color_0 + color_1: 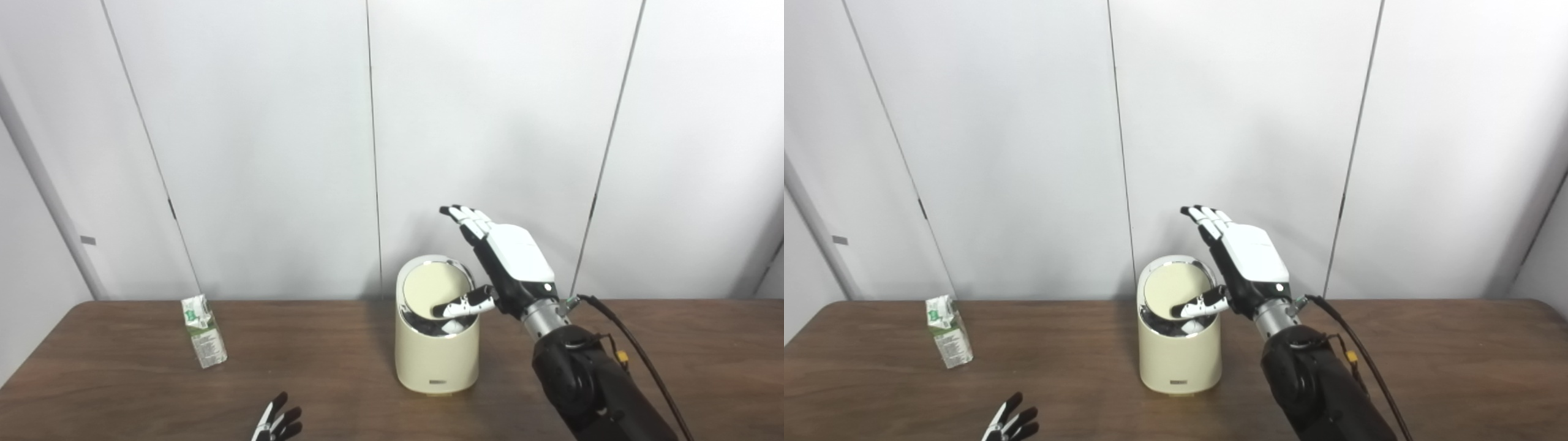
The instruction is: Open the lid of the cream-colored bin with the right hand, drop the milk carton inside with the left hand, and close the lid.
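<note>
Presently, the cream-colored bin (436,355) is seen upright on the brown table (343,380), roughly at the centre of the tabletop and set toward the wall side. Its lid (432,288) is shut within the chrome rim, so that the pale outer face is turned to the cameras, and no opening is exposed. The right hand (511,263) is raised beside the bin at about 2 o'clock from it, palm turned toward the lid, with the fingers (465,215) extended upward, held close to one another and closed on nothing. The thumb (465,303) is stretched toward 9 o'clock across the top of the bin, its tip over the lower edge of the lid; whether it actually touches the lid cannot be told. A black cable is seen running along the right forearm. The milk carton (204,331) is standing on the table well apart from the bin, at about 9 o'clock from it, leaning slightly, and is touched by neither hand. The left hand (277,424) is only partly in view at the bottom edge, at about 7 o'clock from the bin, low over the table; its visible fingertips are slightly apart and nothing is held in them.
</note>
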`<state>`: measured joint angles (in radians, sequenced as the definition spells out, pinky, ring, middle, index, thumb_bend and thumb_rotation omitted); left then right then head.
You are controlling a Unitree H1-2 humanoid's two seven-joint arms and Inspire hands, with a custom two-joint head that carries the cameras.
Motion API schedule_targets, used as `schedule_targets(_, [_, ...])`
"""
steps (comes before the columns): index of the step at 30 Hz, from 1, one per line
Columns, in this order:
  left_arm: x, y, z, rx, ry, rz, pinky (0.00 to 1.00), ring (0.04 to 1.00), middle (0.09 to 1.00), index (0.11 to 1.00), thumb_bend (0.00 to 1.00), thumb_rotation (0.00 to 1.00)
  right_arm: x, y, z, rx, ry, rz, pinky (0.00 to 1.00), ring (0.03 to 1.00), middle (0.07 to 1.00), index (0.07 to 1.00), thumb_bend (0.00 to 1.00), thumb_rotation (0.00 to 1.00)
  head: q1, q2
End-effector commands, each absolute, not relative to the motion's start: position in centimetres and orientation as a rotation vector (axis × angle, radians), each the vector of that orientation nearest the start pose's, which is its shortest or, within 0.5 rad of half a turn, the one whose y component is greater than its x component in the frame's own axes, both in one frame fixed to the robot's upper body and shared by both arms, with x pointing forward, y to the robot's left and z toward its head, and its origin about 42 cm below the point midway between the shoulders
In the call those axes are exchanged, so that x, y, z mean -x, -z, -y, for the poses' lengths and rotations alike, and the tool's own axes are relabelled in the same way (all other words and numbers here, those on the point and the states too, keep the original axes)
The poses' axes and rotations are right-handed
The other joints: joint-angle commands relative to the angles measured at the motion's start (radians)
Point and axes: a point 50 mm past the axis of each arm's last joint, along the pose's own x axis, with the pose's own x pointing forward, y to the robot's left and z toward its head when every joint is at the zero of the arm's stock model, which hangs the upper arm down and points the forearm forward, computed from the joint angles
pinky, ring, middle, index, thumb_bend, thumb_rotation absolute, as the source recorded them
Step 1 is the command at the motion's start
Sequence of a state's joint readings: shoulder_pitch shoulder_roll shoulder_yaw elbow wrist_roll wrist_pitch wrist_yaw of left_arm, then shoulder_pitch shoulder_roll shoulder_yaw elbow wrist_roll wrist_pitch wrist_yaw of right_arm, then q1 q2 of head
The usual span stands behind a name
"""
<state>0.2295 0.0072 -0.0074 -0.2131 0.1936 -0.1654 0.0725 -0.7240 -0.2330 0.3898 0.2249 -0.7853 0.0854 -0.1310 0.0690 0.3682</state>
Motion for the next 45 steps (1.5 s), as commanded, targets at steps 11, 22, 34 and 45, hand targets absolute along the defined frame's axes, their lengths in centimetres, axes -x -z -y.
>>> schedule_targets(11, [-18.0,-9.3,-21.6,-0.169,-0.126,0.072,0.78,0.853,0.892,1.0,0.23,0.38,-45.6,-31.7,15.7,1.039,-0.01,0.607,0.86,0.932,0.927,0.943,0.9,0.23,-0.001,0.01])
schedule_targets(22, [-17.8,-9.2,-21.8,-0.119,-0.122,0.057,0.77,0.865,0.904,0.997,0.24,0.45,-43.5,-34.7,19.4,0.78,0.099,0.524,0.67,0.811,0.871,0.916,0.65,0.34,-0.007,0.015])
schedule_targets(34, [-17.8,-9.2,-22.3,-0.135,-0.122,0.06,0.77,0.865,0.904,0.991,0.23,0.42,-40.9,-30.5,22.1,0.822,0.096,0.412,0.7,0.821,0.863,0.894,0.66,0.37,-0.01,0.022])
schedule_targets(45, [-18.0,-9.2,-22.4,-0.137,-0.123,0.065,0.79,0.871,0.905,0.998,0.24,0.45,-41.2,-29.9,21.7,0.805,0.074,0.422,0.71,0.831,0.873,0.902,0.65,0.35,-0.012,0.022])
